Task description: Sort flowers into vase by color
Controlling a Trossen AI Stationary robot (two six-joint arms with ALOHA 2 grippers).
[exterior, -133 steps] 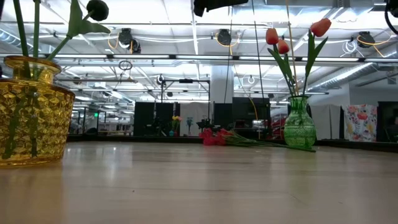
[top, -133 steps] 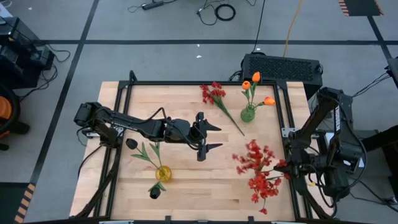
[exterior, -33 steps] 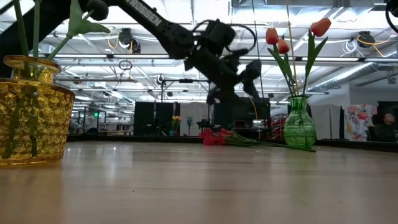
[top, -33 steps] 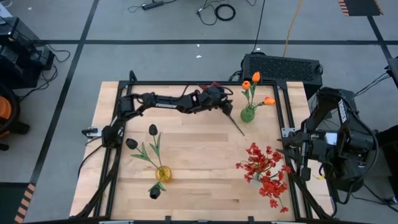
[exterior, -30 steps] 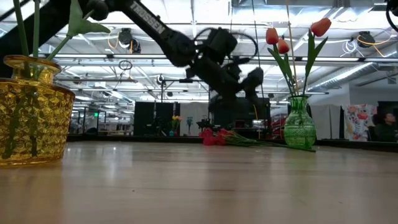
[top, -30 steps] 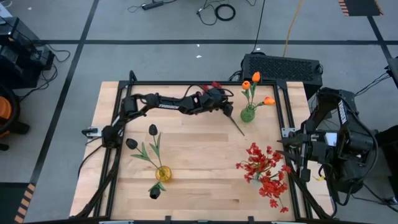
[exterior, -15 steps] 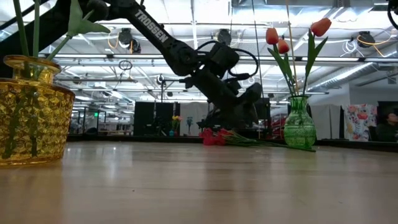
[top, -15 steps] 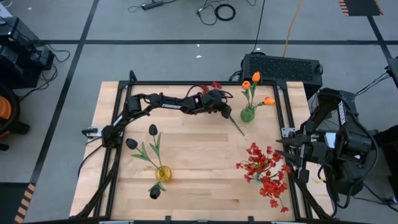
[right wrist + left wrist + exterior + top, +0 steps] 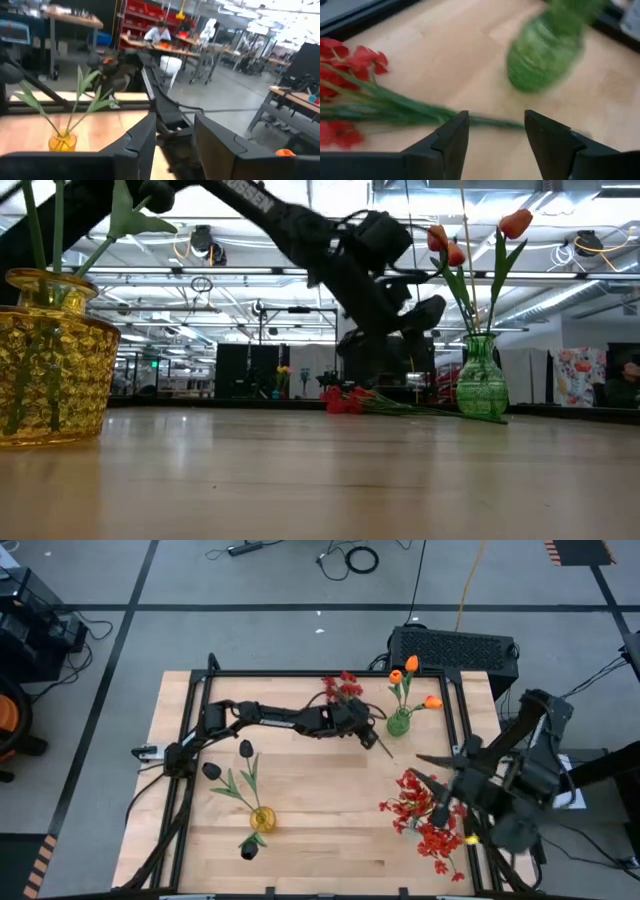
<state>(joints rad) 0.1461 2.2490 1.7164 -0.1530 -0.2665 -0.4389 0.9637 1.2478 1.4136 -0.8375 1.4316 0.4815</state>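
Left gripper [image 9: 492, 131] spread open, fingers above the loose red flower's [image 9: 347, 692] green stem lying flat on the table [image 9: 300, 840] – just beside the green vase [image 9: 399, 722] of orange flowers [image 9: 411, 664]. Right gripper [image 9: 428, 772] open, empty – over the red bunch [image 9: 420, 810].

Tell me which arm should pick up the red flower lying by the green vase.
Left. Its open tool hovers right over the red flower's stem beside the green vase. The right tool is up over the red bunch at the table's right edge.
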